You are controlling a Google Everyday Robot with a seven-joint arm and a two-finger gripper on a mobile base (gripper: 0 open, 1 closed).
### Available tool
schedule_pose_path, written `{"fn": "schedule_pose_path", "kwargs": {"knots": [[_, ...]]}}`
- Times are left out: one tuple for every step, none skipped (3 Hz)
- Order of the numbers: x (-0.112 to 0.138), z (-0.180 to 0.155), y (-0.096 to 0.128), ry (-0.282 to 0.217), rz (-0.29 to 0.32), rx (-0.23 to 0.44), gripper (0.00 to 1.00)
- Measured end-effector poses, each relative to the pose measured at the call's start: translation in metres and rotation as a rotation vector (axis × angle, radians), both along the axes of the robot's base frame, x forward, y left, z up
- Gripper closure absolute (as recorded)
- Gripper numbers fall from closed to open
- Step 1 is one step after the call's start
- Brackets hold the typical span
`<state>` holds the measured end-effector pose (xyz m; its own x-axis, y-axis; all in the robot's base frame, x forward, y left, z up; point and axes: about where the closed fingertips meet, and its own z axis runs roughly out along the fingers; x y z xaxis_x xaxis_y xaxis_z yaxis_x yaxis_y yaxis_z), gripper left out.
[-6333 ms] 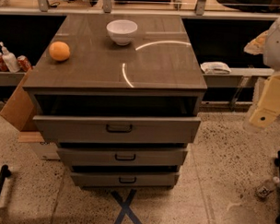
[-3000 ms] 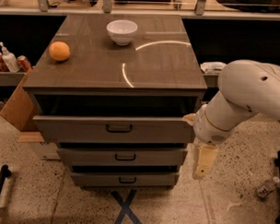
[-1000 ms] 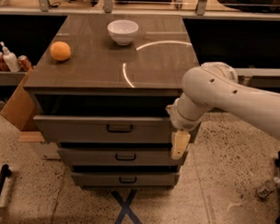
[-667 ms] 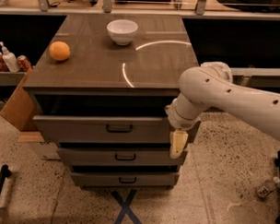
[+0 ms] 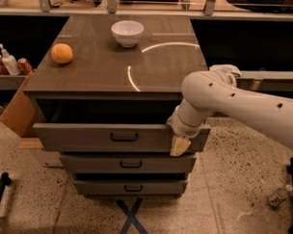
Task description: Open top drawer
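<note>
The top drawer (image 5: 88, 136) is the widest grey-brown front of three, with a small dark handle (image 5: 124, 136) at its centre. It stands pulled out a little, with a dark gap above it under the cabinet top. My white arm reaches in from the right. My gripper (image 5: 179, 146) hangs in front of the drawer's right end, to the right of the handle and apart from it. Its yellowish tip points down over the drawer's lower edge.
A white bowl (image 5: 127, 33) and an orange (image 5: 62, 53) sit on the cabinet top (image 5: 153, 66). Two shorter drawers (image 5: 130, 163) lie below. A cardboard box (image 5: 17, 109) and bottles (image 5: 8, 62) are at the left. A blue X (image 5: 132, 218) marks the floor.
My arm has swung in from the right and the gripper has moved left along the top drawer's front toward the handle. The drawer's opening looks slightly wider.
</note>
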<state>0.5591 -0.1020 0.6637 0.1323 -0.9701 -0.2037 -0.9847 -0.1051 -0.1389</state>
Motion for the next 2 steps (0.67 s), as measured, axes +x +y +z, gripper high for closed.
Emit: {"fn": "schedule_pose_path", "kwargs": {"knots": [[-0.0129,0.0046,0.005,0.013,0.021,-0.007,0.66],[-0.0145,0.0074,0.0054,0.013,0.022,-0.007,0.89]]}}
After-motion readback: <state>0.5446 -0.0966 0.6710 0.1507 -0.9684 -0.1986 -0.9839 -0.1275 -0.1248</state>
